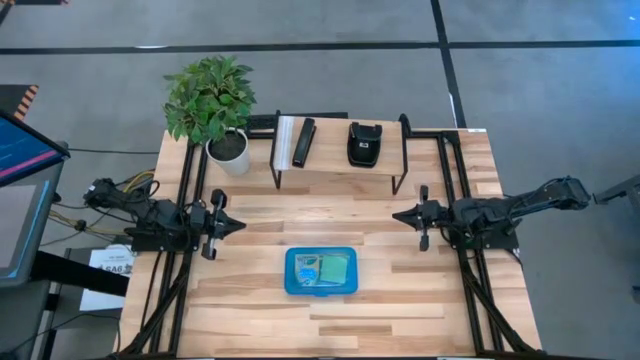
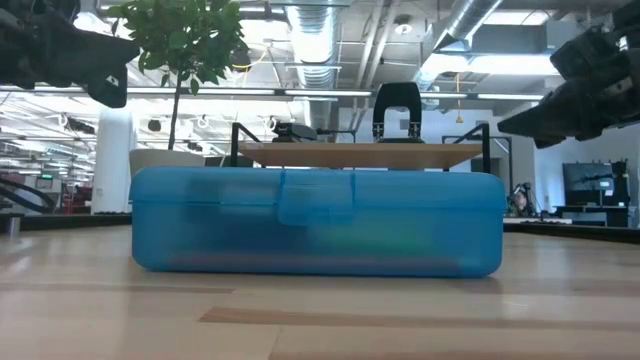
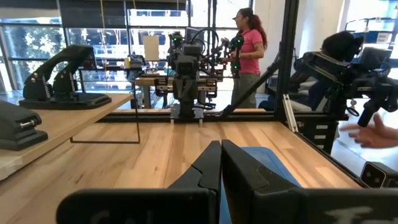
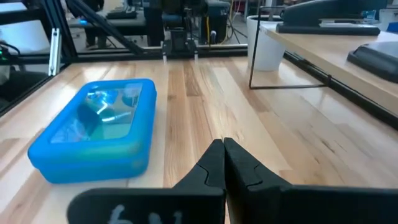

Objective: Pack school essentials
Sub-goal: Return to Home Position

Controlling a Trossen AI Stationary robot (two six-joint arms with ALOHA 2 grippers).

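Observation:
A closed blue translucent case lies flat on the table's near middle; green and pale items show dimly through its lid. In the low view the case fills the middle. No loose stationery shows on the table. My left gripper hovers shut at the table's left, above and left of the case. My right gripper hovers shut at the right, above and right of the case. In the wrist views the left gripper and the right gripper show their fingertips together.
A black-framed wooden shelf stands at the far side, carrying a black stapler-like bar and a black hole punch. A potted plant sits at the far left. People stand in the room beyond the table.

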